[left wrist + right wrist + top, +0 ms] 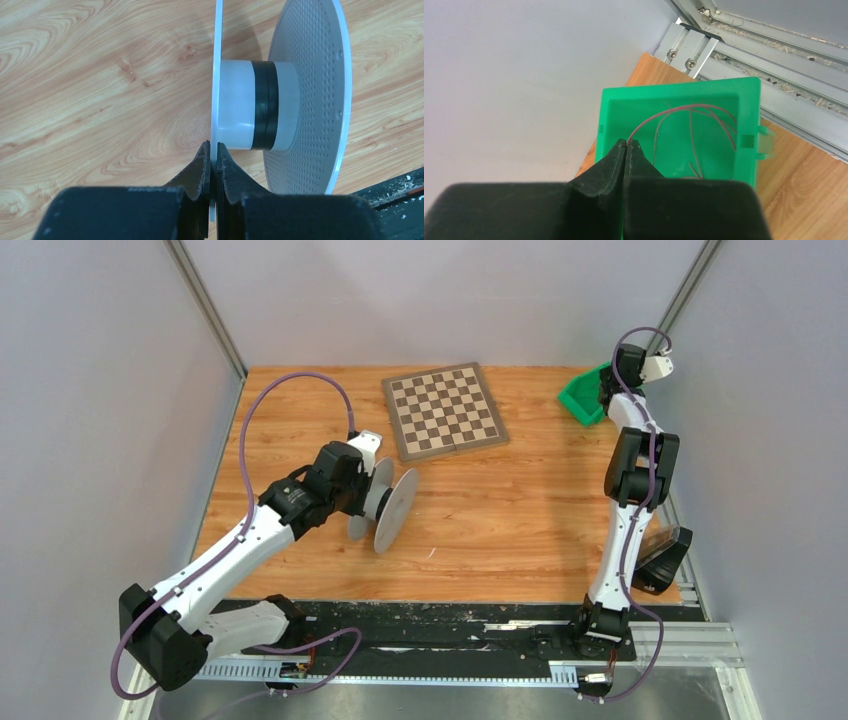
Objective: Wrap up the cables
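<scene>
A grey spool (390, 505) with two round flanges stands on edge on the wooden table. Its white hub (250, 105) carries a black band. My left gripper (213, 150) is shut on the spool's near thin flange (216, 75). A green bin (583, 396) sits at the far right corner, and thin red cables (694, 120) lie looped inside it. My right gripper (628, 144) is above the bin (679, 130), shut on the end of one red cable. In the top view the right gripper (612, 380) hovers over the bin.
A chessboard (444, 410) lies flat at the back middle of the table. Grey walls and aluminium frame rails (749, 55) close in the bin's corner. A black strip with debris runs along the near table edge (450, 620).
</scene>
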